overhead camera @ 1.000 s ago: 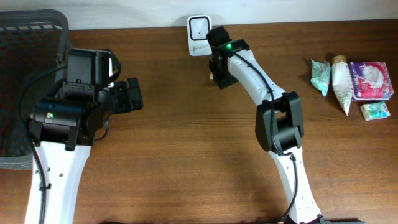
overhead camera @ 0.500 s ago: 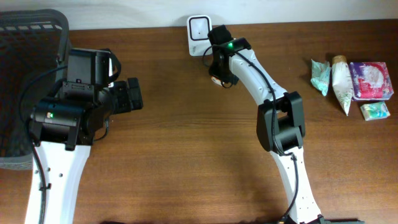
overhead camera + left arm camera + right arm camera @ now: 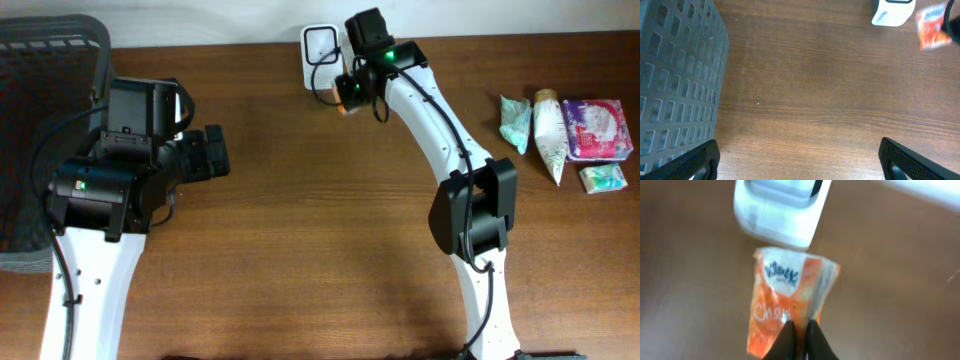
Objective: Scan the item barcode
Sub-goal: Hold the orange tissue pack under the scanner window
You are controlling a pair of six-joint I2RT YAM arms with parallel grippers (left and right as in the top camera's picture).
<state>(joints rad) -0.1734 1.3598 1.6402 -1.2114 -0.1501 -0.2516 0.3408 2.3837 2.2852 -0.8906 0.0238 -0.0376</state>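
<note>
Far left, the left tool hangs beside the mesh basket, jaws spread wide, nothing in them. Centre: the right tool is pinched tight on the orange sachet, just in front of the white scanner at the table's back edge. Presenting step, I'd say; next, the barcode must face the scanner window. Overhead the sachet is a sliver; the right wrist view shows its printed face, no barcode showing. Far right, spare packets wait.
</note>
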